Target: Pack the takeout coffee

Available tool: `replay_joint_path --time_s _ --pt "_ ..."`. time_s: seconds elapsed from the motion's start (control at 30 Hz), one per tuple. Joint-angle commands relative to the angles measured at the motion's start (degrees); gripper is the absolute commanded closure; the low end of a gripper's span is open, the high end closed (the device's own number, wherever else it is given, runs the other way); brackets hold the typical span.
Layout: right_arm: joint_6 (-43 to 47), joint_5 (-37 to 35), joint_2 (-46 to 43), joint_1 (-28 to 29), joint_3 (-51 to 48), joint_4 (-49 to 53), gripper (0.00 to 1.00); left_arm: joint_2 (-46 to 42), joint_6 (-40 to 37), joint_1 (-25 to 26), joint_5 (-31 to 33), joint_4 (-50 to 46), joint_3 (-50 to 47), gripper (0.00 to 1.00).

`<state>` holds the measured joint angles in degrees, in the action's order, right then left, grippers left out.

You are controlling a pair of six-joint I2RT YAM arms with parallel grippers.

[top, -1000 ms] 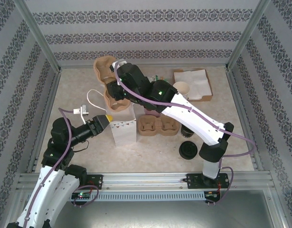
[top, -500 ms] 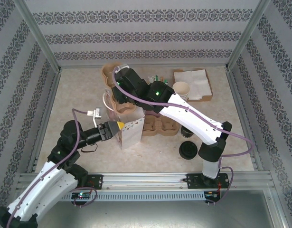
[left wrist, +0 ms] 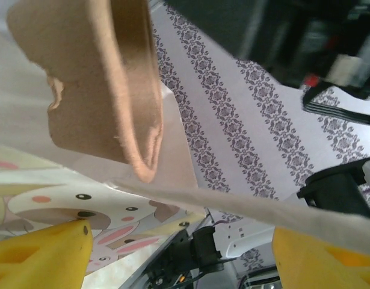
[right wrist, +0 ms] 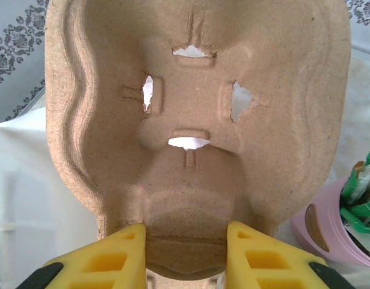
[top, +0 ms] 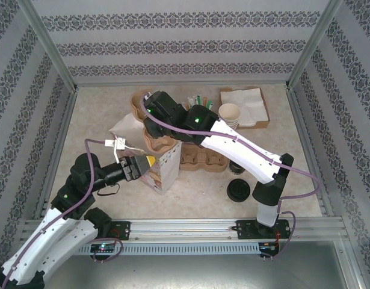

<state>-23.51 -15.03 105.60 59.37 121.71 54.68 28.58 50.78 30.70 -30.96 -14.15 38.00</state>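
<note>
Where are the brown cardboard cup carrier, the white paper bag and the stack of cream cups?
cup carrier [right wrist: 191,120]: right wrist view, centre of its moulded body.
paper bag [top: 166,171]: top external view, its side wall.
cream cups [top: 230,112]: top external view, top cup's mouth.

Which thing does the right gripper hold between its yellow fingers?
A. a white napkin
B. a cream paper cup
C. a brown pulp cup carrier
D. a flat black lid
C: in the right wrist view, the right gripper has its two yellow fingers closed on the near edge of the brown pulp cup carrier.
</note>
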Motion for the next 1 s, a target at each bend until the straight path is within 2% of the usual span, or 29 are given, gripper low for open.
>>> replay_joint_path --time_s 0.0,0.1,0.2,0.37,0.43,0.7,0.83,0.97 --pt "1.9 2.7 -1.5 0.3 0.2 0.3 0.70 -1.6 -8.3 0.7 0.8 -10.6 4.7 0.20" --pt "3.9 3.2 -1.5 1.3 0.2 -0.2 0.70 -2.9 -12.0 0.7 1.0 -15.9 8.1 0.18" --pt "4.8 3.8 -1.4 1.8 0.1 -0.2 0.70 -4.3 -13.0 0.7 2.8 -16.9 7.7 0.17" --pt "4.3 4.9 -1.1 2.1 -0.4 -0.2 0.70 -4.2 -9.4 0.7 -0.1 -9.2 -0.3 0.20" --pt "3.7 5.9 -1.1 2.3 -0.6 -0.6 0.70 -4.5 -8.3 0.7 0.6 -7.2 -1.8 0.20" --pt "0.8 9.3 -1.2 3.2 -3.9 -2.7 0.71 -5.5 -16.3 0.7 6.2 -23.8 9.6 0.14" --pt "-0.4 8.8 -0.3 4.3 -3.2 -2.8 0.71 -6.2 -19.7 0.7 13.1 -32.2 16.5 0.10" --pt "-2.6 8.5 0.6 4.9 -3.3 -3.6 0.71 -8.0 -19.4 0.7 25.4 -36.2 19.9 0.08"
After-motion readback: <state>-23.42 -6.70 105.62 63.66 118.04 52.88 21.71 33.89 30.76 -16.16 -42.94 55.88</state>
